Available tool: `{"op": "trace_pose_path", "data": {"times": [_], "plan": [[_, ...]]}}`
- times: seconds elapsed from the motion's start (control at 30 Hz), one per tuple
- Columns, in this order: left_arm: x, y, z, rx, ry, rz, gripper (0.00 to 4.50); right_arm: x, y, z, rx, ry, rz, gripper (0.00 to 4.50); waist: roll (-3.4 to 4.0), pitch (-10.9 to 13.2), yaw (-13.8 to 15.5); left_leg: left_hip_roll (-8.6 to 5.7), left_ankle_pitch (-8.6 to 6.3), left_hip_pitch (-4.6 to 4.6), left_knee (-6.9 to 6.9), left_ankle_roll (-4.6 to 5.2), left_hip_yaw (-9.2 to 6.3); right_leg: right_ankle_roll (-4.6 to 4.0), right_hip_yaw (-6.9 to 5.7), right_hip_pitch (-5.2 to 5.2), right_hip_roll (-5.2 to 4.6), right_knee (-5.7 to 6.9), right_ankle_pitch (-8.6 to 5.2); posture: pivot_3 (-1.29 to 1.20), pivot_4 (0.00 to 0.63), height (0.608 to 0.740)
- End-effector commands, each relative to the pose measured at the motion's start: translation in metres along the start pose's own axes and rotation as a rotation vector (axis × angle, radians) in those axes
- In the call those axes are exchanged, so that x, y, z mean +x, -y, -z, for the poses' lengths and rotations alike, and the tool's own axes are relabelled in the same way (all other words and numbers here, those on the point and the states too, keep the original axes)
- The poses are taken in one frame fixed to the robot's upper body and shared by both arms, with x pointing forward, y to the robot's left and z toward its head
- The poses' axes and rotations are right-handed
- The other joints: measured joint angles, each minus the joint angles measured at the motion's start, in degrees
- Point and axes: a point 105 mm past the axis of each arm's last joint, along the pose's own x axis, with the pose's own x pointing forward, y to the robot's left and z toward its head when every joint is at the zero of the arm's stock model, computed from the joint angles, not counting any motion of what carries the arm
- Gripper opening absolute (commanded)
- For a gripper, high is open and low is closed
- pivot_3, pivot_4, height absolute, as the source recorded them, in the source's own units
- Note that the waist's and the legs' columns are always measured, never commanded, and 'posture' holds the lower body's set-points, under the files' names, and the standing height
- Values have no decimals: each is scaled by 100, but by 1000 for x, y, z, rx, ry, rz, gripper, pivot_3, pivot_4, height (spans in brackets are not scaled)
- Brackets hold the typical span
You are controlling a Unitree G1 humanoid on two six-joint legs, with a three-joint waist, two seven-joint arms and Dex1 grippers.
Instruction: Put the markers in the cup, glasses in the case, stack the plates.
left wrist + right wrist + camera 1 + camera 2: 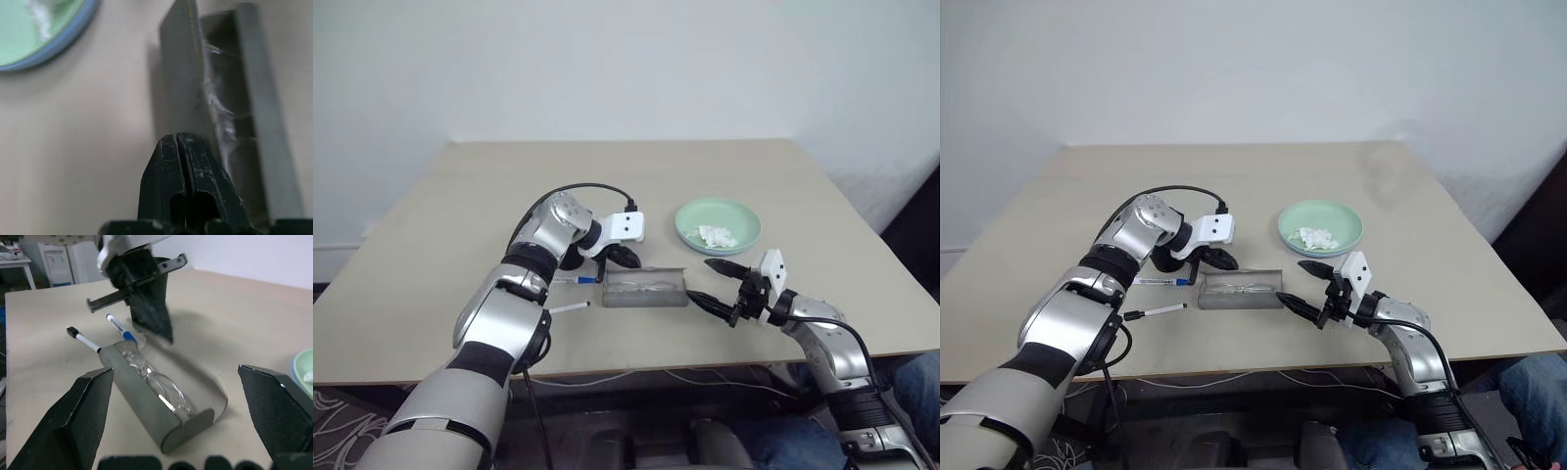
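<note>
With its black fingers spread wide and empty, the right gripper [717, 284] hangs at the near end of the grey case [1239, 291], where the clear glasses [155, 384] already lie inside under an open lid. Just behind the case, the left gripper [1226, 258] has its fingers pressed together near the lid's edge, so closing the lid looks like the step in hand. Two markers [1157, 297] wait beside the case; farther off sits the mint green plate [718, 224].
</note>
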Motion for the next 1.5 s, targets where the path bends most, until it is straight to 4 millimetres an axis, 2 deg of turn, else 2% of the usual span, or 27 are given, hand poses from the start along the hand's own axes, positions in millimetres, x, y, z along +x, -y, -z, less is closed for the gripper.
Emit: {"op": "trace_pose_path", "data": {"times": [0.03,0.23,0.43,0.57,0.7,0.8,0.87,0.97,1.17,1.5], "plan": [[-3,12,1,33,-3,41,27,7,-1,-18,-41,47,-31,4412,0,0,0,0,0,0,0,0,0,0,0,0,0,0,0,0,0,721],[-4,25,16,30,-47,34,27,10,-1,-14,-35,41,-52,4412,-2,-3,-1,2,0,7,1,0,0,-2,1,4,-1,4,0,0,0,721],[-22,19,3,-10,39,-41,27,13,-1,-6,-32,32,-71,4412,-2,-3,-4,4,0,7,0,-1,0,-2,1,2,2,7,0,0,0,721],[-49,22,-1,-8,84,-80,27,15,-1,-3,-31,30,-76,4412,-2,-2,-7,6,0,4,0,-1,2,-2,1,-3,3,6,0,0,0,721],[-71,31,3,-12,76,-92,27,14,-2,1,-30,25,-79,4412,-1,-2,-5,7,0,4,0,-1,1,-12,0,-3,2,6,-6,0,0,721],[-93,47,21,-36,10,-62,27,13,-2,5,-26,20,-82,4412,0,-2,-6,7,0,6,-1,-2,2,-14,0,-2,0,6,-7,0,0,721],[-100,53,29,-53,-23,-52,27,13,-2,6,-24,18,-83,4412,1,-2,-6,7,-1,6,-2,-3,2,-14,0,-3,0,6,-7,0,0,721],[-106,64,44,-104,-55,-31,600,14,-3,8,-21,15,-89,4412,1,-2,5,8,-1,6,-2,-5,0,-15,-4,-2,-2,6,-7,0,0,721],[-101,69,64,-183,-77,-45,2686,21,-2,6,-23,21,-101,4412,0,-2,-1,8,-3,5,-2,-9,2,-15,-4,-3,-5,6,-7,0,0,721],[-78,69,84,-250,-119,-34,2686,21,-4,7,-19,37,-81,4412,0,-2,2,7,-1,5,-5,-6,8,-15,-4,-4,-3,7,-7,0,0,721]]}}
